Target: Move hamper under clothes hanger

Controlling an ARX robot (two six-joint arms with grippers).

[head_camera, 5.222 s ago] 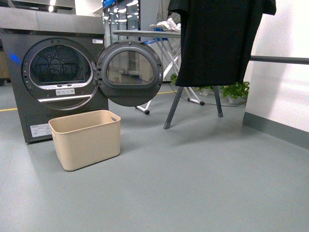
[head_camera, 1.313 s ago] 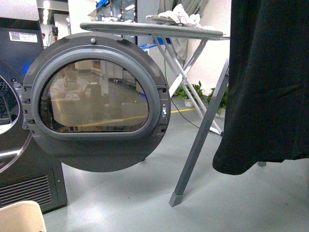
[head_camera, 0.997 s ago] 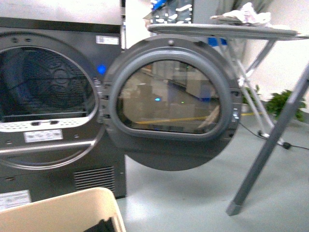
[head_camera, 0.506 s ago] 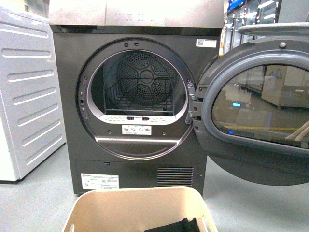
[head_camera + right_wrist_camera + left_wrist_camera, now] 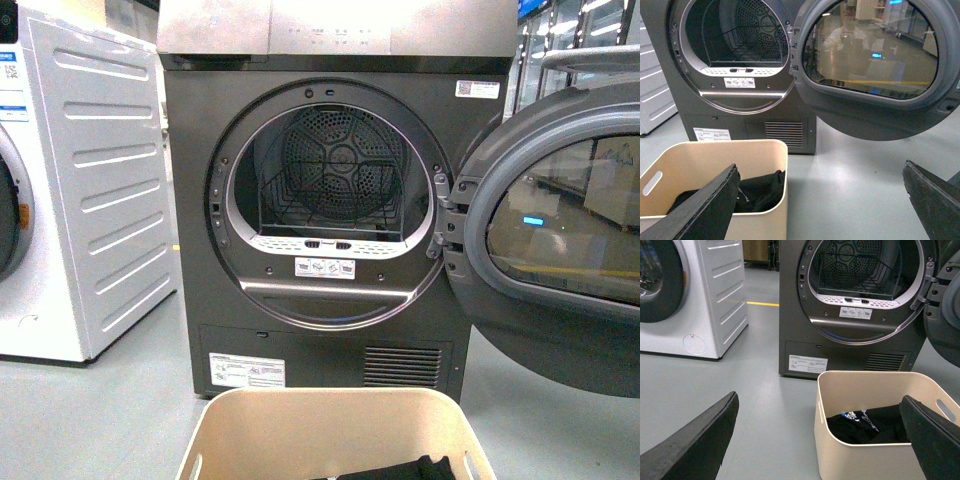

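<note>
The hamper (image 5: 330, 425) is plain beige, clothes (image 5: 867, 424) in it black with a tiny blue-white print. The dryer (image 5: 195, 310) is dark grey with a silvery door ring (image 5: 330, 302), washer (image 5: 110, 200) white, floor (image 5: 100, 410) dull grey-green with one yellow stripe (image 5: 762, 303).

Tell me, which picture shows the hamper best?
The left wrist view: the hamper shows its rim, a side wall, a handle slot and black clothes inside. The right wrist view cuts it off; the front view shows only its top.
</note>
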